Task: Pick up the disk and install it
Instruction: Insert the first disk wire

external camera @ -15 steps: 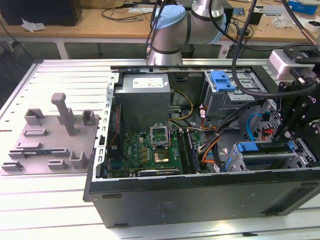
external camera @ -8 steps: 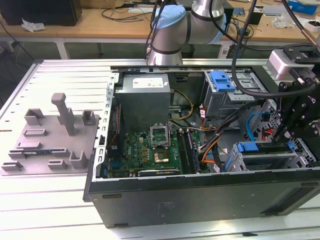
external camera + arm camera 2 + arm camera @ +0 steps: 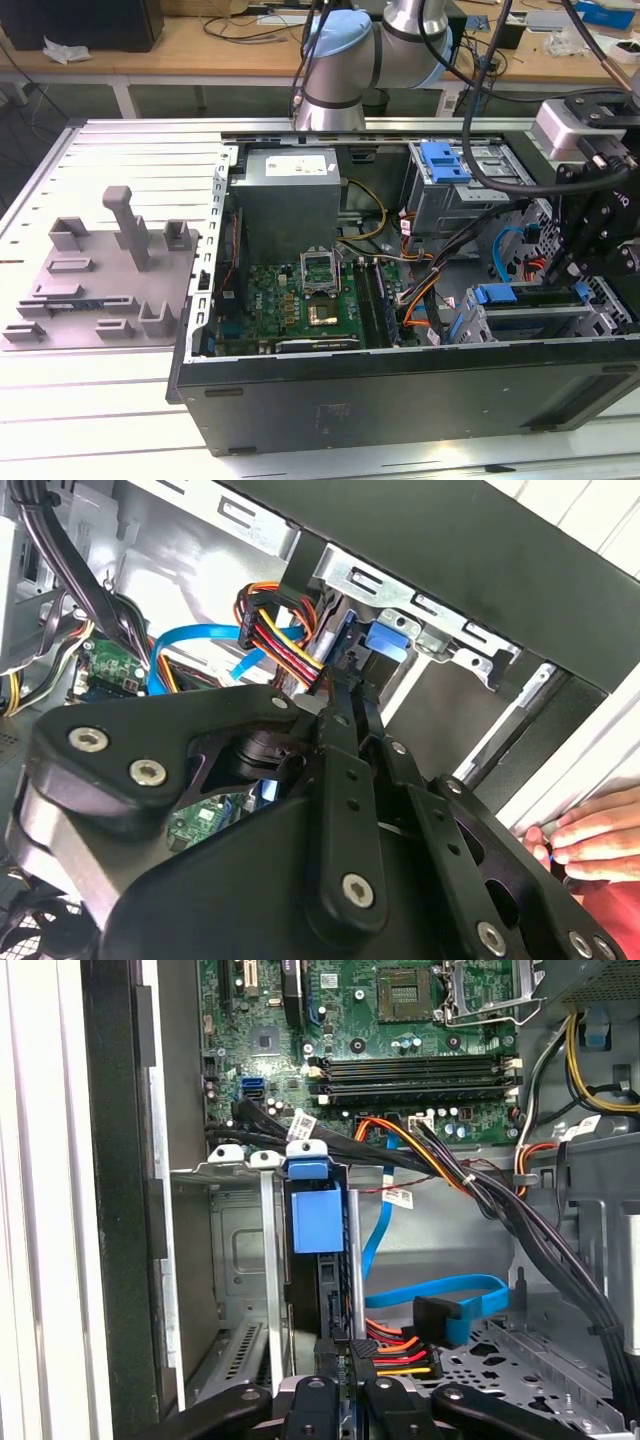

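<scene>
The disk (image 3: pixel 530 298) lies on edge in the drive cage (image 3: pixel 560 325) at the near corner of the open computer case, at the exterior view's right. Its blue caddy tab (image 3: pixel 316 1215) sticks out between the cage's metal rails, and the tab (image 3: pixel 388 640) shows again in the second wrist view. My gripper (image 3: pixel 572 270) reaches down into that corner from above. In both wrist views its black fingers (image 3: pixel 322 1365) stand close together beside the disk; the gripper (image 3: pixel 345 695) is nearly shut and opening.
A person's hand (image 3: pixel 590 840) is well away from the case, beyond a strip of the white table. Blue data cables (image 3: pixel 450 1295) and an orange-red power bundle (image 3: pixel 395 1350) run close by. A second cage with a blue latch (image 3: pixel 445 160) sits behind. A grey fixture plate (image 3: pixel 100 280) lies outside the case.
</scene>
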You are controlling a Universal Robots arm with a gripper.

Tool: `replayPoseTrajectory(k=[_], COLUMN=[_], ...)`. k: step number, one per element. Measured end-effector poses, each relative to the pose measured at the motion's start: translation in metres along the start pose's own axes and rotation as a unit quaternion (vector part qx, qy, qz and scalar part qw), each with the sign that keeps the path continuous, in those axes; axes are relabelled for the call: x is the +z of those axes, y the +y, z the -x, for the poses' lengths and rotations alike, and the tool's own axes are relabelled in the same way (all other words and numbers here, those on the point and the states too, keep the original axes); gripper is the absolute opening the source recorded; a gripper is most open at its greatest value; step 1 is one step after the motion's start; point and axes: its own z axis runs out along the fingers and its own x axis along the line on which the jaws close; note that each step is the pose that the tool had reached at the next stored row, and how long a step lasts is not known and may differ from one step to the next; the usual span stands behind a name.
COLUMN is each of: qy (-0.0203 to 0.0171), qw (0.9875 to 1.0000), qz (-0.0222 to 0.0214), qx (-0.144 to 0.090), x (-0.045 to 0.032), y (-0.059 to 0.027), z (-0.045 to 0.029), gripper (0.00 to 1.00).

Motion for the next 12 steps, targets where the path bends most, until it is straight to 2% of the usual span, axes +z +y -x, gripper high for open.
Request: replayPoseTrajectory(k=[12], qy=[0.0001], qw=[1.0], qz=[0.0], qx=[0.0], x=[0.0012], y=[0.0001], z=[0.0014], gripper=[0.16])
